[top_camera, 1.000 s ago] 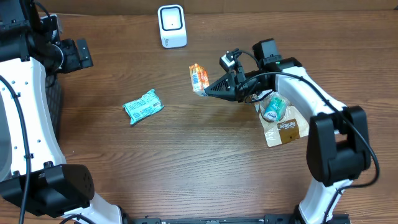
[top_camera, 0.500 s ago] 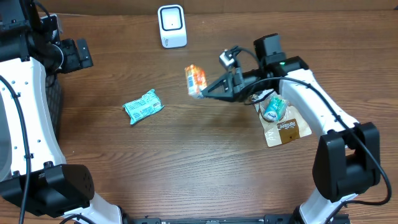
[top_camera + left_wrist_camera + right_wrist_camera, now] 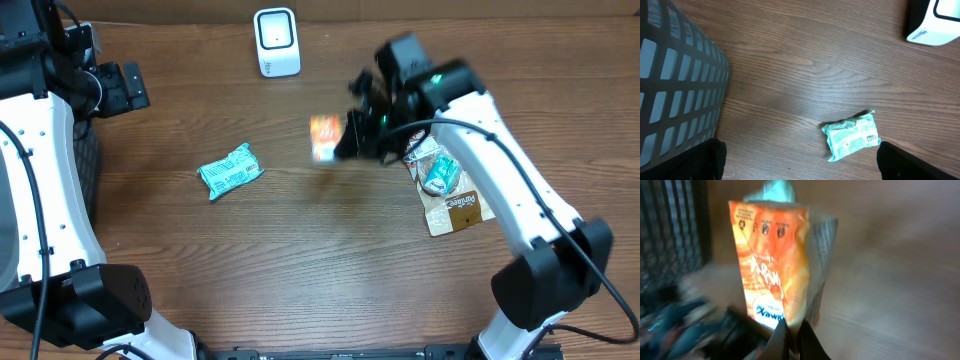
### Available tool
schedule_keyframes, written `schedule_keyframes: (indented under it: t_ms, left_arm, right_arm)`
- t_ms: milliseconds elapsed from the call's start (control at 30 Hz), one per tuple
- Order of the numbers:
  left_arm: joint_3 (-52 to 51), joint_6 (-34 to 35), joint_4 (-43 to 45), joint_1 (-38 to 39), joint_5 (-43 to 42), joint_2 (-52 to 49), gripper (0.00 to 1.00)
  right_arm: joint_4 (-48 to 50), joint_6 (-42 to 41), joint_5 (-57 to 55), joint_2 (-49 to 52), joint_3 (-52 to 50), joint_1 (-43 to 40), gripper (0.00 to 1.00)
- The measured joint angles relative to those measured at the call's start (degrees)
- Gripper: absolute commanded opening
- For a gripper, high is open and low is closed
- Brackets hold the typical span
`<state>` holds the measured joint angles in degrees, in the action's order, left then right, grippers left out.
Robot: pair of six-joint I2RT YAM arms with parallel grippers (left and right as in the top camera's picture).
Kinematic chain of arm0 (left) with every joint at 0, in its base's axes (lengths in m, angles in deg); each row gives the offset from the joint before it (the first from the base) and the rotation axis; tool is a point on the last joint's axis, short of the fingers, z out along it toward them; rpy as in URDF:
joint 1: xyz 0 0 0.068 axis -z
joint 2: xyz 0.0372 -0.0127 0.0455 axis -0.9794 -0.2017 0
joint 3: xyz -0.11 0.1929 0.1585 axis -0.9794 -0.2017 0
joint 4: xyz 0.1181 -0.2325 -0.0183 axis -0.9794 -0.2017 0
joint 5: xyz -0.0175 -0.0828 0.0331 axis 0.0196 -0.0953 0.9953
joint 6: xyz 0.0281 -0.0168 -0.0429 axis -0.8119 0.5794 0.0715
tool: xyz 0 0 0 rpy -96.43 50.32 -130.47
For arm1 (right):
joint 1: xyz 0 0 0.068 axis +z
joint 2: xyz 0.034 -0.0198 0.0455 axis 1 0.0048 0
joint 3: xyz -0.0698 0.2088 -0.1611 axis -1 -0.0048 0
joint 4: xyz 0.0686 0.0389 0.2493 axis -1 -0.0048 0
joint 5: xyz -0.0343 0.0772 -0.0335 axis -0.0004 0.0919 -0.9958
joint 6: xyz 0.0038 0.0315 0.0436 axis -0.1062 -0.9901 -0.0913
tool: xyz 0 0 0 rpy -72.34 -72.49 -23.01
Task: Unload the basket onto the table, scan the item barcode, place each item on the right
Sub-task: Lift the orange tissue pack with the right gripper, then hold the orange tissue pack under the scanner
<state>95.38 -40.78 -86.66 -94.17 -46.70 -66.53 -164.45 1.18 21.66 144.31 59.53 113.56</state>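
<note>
An orange snack packet (image 3: 324, 137) hangs blurred above the table, right of centre, pinched at one edge by my right gripper (image 3: 345, 140). The right wrist view shows the orange packet (image 3: 772, 265) standing upright with my right gripper (image 3: 792, 336) shut on its lower edge. No barcode shows on the face I see. The white scanner (image 3: 276, 42) stands at the back of the table, up and left of the packet. My left gripper (image 3: 125, 88) hovers at the far left, open and holding nothing; in its own view, the left gripper (image 3: 800, 165) has both fingers wide apart.
A teal packet (image 3: 230, 170) lies left of centre, its barcode facing up (image 3: 852, 141). A brown pouch (image 3: 460, 210) and a teal-and-white item (image 3: 440, 175) lie under the right arm. A dark mesh basket (image 3: 675, 85) stands at the left edge. The scanner's corner (image 3: 935, 22) shows.
The right arm has swung and turned its wrist, carrying the orange packet slightly right and towards the front; it now looks motion-blurred. The left arm has not moved.
</note>
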Motion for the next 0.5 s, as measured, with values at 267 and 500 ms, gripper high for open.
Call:
schedule_keyframes:
  t_ms: [267, 500]
  left_arm:
    - [0.0, 0.0, 0.0, 0.0, 0.0, 0.0, 1.00]
    - [0.0, 0.0, 0.0, 0.0, 0.0, 0.0, 1.00]
  right_arm:
    - [3.7, 1.8, -28.9, 4.9, 25.0, 2.9, 0.04]
    - [20.7, 12.6, -49.8, 16.3, 26.2, 7.5, 0.04]
